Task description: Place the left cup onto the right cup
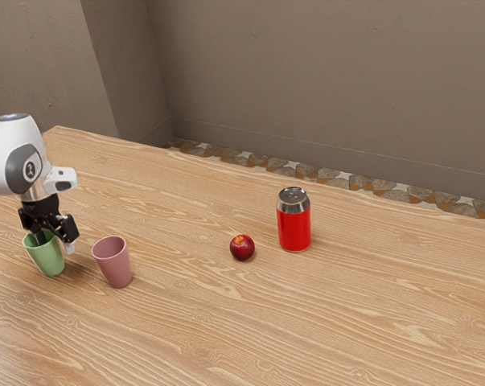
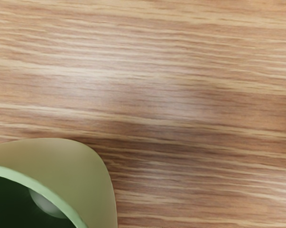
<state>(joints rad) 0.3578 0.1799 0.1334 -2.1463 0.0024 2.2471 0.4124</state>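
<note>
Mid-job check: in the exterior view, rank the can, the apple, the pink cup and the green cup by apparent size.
Largest: can, the tallest.
Next: pink cup and green cup, which look alike, so not ranked; the pincer covers the green one's rim.
Smallest: apple.

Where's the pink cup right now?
At the exterior view's lower left, the pink cup stands upright between the green cup and the apple, nearer the green cup.
</note>
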